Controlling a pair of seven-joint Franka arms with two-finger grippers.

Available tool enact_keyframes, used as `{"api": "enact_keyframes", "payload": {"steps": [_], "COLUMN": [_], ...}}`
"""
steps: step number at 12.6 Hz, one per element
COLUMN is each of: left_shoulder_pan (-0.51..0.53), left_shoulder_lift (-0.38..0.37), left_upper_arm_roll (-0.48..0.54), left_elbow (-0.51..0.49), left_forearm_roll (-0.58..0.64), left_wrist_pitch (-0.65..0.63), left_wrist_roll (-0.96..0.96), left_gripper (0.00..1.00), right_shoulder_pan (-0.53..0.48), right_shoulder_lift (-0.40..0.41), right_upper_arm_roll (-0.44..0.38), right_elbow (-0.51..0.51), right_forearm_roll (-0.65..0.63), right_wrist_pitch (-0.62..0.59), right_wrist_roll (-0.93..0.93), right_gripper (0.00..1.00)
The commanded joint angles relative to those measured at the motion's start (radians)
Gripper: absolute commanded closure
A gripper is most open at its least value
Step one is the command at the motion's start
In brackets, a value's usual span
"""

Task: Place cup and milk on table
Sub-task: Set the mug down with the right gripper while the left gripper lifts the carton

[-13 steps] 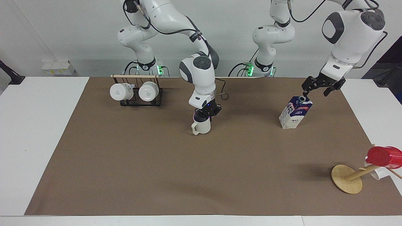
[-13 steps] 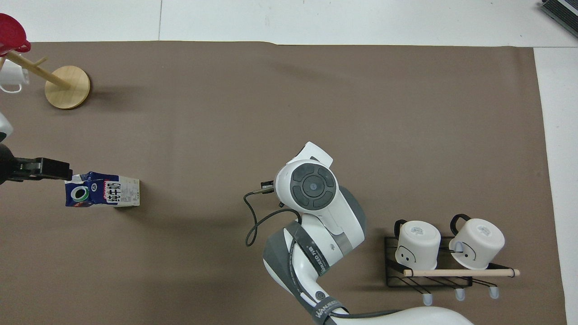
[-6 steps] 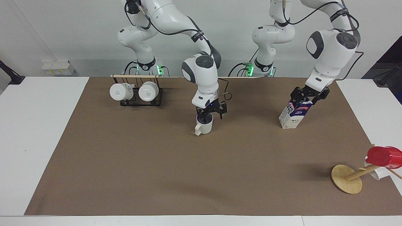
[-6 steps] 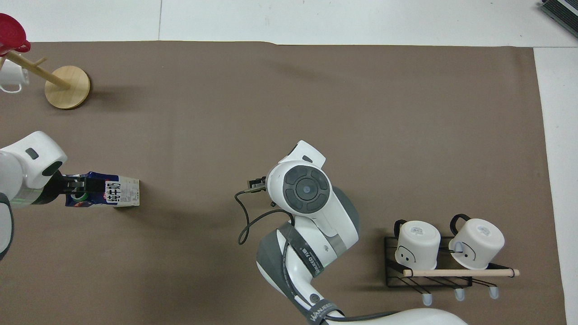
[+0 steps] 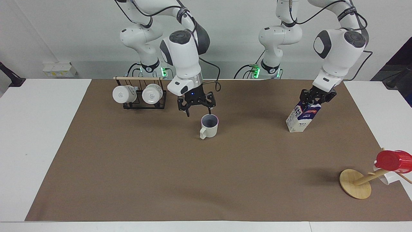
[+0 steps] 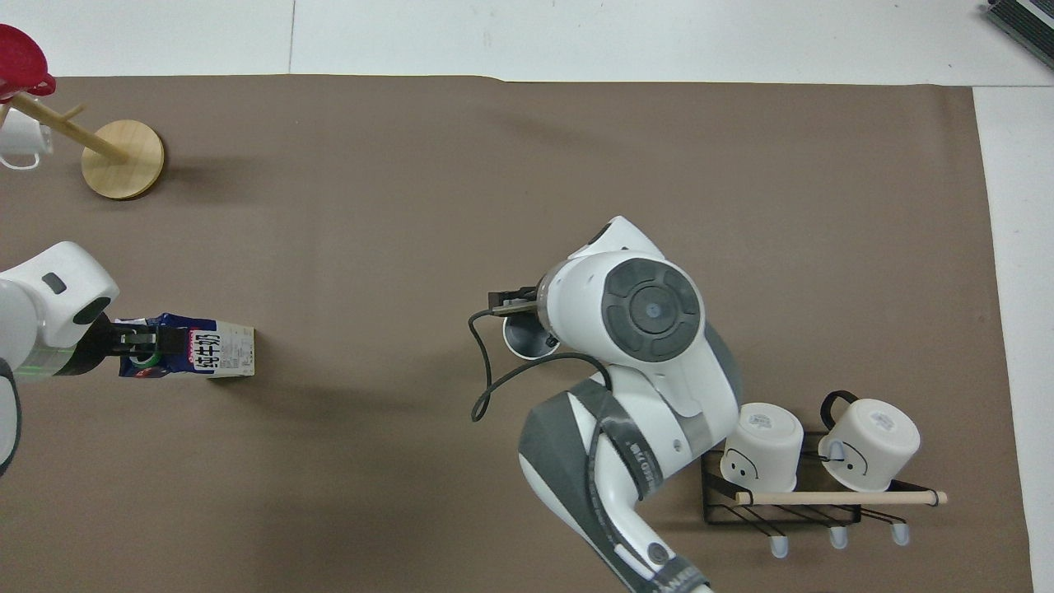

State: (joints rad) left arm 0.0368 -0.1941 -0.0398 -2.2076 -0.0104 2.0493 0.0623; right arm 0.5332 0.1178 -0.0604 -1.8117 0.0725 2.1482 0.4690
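While the right gripper (image 5: 197, 110) hangs fingers-spread just above the cup (image 5: 208, 126) (upright mid-table), the left gripper (image 5: 314, 99) pinches the milk (image 5: 302, 116) top, carton upright on the table (image 5: 161, 180).

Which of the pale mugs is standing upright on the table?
The cream cup on the brown sheet near the middle, mouth up under the right gripper. The two whiter mugs hang tipped on the black rack.
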Motion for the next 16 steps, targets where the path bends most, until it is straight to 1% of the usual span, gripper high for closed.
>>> {"api": "enact_keyframes", "payload": {"steps": [1, 2, 5, 7, 9, 11, 12, 14, 15, 16], "left_shoulder_pan": [-0.031, -0.031, -0.054, -0.131, -0.234, -0.343, -0.400, -0.500, -0.532, -0.550], "left_shoulder_lift": [-0.021, -0.018, -0.010, -0.007, -0.001, 0.030, 0.063, 0.135, 0.162, 0.179], "left_upper_arm_roll": [0.008, 0.008, 0.006, 0.001, 0.001, 0.001, 0.001, 0.001, 0.001, 0.003], "left_elbow": [-0.014, -0.004, 0.035, 0.068, 0.078, 0.130, 0.166, 0.213, 0.218, 0.215], "left_forearm_roll": [0.010, 0.010, 0.010, 0.009, 0.009, 0.009, 0.009, 0.009, 0.009, 0.009], "left_wrist_pitch": [-0.012, -0.024, -0.035, -0.066, -0.058, -0.051, -0.051, -0.017, 0.017, 0.044], "left_wrist_roll": [-0.025, -0.044, -0.087, -0.175, -0.313, -0.427, -0.474, -0.606, -0.665, -0.682], "left_gripper": [0.57, 0.61, 0.63, 0.65, 0.65, 0.65, 0.65, 0.66, 0.65, 0.65], "right_shoulder_pan": [-0.080, -0.117, -0.203, -0.284, -0.367, -0.441, -0.461, -0.481, -0.487, -0.498], "right_shoulder_lift": [-0.047, -0.075, -0.144, -0.177, -0.200, -0.204, -0.205, -0.199, -0.187, -0.150], "right_upper_arm_roll": [0.011, 0.013, 0.010, 0.008, 0.008, 0.008, 0.007, 0.007, 0.008, 0.008], "right_elbow": [0.026, 0.028, 0.026, 0.026, 0.028, 0.029, 0.031, 0.076, 0.127, 0.205], "right_forearm_roll": [0.021, 0.021, 0.021, 0.021, 0.020, 0.017, 0.003, -0.006, -0.034, -0.081], "right_wrist_pitch": [-0.083, -0.124, -0.252, -0.336, -0.396, -0.419, -0.419, -0.433, -0.456, -0.528], "right_wrist_roll": [0.000, -0.007, -0.074, -0.180, -0.242, -0.289, -0.297, -0.297, -0.300, -0.309], "right_gripper": [0.00, 0.00, 0.00, 0.00, 0.00, 0.00, 0.00, 0.00, 0.00, 0.00]}}
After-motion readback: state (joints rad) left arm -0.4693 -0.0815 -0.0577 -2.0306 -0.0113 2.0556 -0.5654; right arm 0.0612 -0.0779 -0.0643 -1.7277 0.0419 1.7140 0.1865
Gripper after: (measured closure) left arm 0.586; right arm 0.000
